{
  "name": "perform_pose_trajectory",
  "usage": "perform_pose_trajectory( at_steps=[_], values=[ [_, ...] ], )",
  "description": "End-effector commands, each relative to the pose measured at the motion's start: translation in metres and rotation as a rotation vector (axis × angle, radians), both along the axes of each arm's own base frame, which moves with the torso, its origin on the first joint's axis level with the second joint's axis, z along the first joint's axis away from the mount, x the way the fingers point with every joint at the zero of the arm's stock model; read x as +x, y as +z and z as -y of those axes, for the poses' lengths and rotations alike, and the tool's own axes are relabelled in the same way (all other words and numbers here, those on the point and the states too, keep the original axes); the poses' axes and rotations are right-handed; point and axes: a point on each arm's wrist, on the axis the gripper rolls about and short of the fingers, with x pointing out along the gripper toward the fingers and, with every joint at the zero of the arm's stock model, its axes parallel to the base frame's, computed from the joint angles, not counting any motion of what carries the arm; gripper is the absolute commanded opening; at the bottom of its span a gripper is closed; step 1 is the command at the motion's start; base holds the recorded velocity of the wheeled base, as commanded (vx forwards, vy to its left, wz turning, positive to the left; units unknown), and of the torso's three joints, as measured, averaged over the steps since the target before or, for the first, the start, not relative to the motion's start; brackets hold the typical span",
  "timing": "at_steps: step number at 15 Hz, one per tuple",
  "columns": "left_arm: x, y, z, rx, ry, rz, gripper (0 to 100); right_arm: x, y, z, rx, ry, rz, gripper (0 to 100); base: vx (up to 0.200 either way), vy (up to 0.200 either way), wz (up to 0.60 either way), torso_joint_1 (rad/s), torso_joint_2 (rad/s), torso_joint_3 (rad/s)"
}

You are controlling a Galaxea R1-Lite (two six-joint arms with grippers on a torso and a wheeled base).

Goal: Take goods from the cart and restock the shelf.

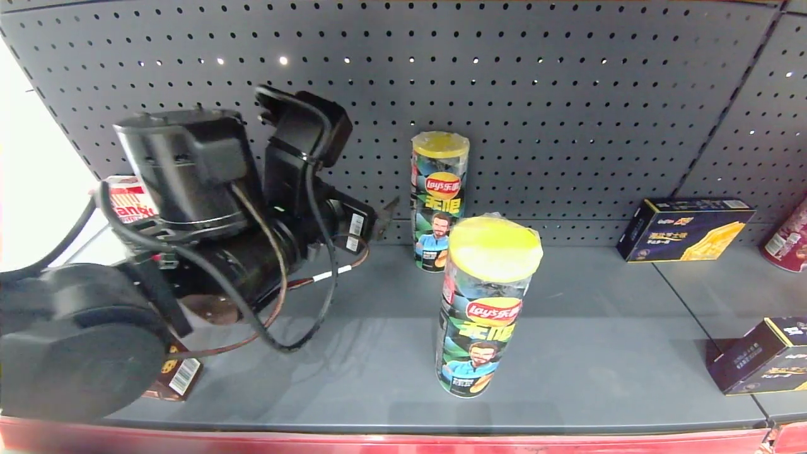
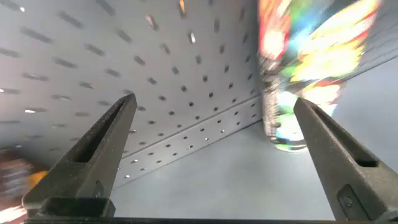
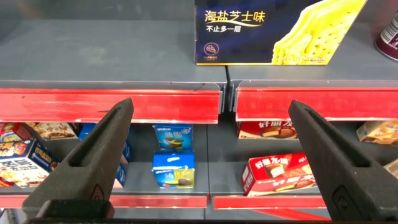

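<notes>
Yellow-lidded chip cans (image 1: 439, 202) (image 1: 485, 309), labelled with a cartoon man, stand on the shelf (image 1: 599, 340); both arms' jaws gape apart.

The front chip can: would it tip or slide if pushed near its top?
The front chip can stands tall and narrow on the shelf, so a high push would probably tip it. Being round, it would likely roll once down. Its glossy wrap may be slippery.
</notes>
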Motion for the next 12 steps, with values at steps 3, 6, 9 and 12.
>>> perform_pose_trajectory(
  at_steps=[3, 6, 9, 12],
  values=[
    [-0.102, 0.034, -0.06, -0.085, -0.023, 0.127, 100, 0.0, 0.0, 0.0, 0.0, -0.001, -0.002, 100, 0.0, 0.0, 0.0, 0.0, 0.0, 0.0],
    [-0.158, 0.016, -0.102, -0.104, -0.06, 0.178, 100, 0.0, 0.0, 0.0, 0.0, -0.001, 0.001, 100, 0.0, 0.0, 0.0, 0.0, 0.0, 0.0],
    [-0.222, -0.019, -0.167, -0.149, 0.04, 0.252, 100, 0.0, 0.0, 0.0, 0.0, -0.001, -0.002, 100, 0.0, 0.0, 0.0, 0.0, 0.0, 0.0],
    [-0.245, -0.046, -0.183, -0.159, 0.117, 0.258, 100, 0.0, 0.0, 0.0, 0.0, 0.001, 0.0, 100, 0.0, 0.0, 0.0, 0.0, 0.0, 0.0]
  ],
)
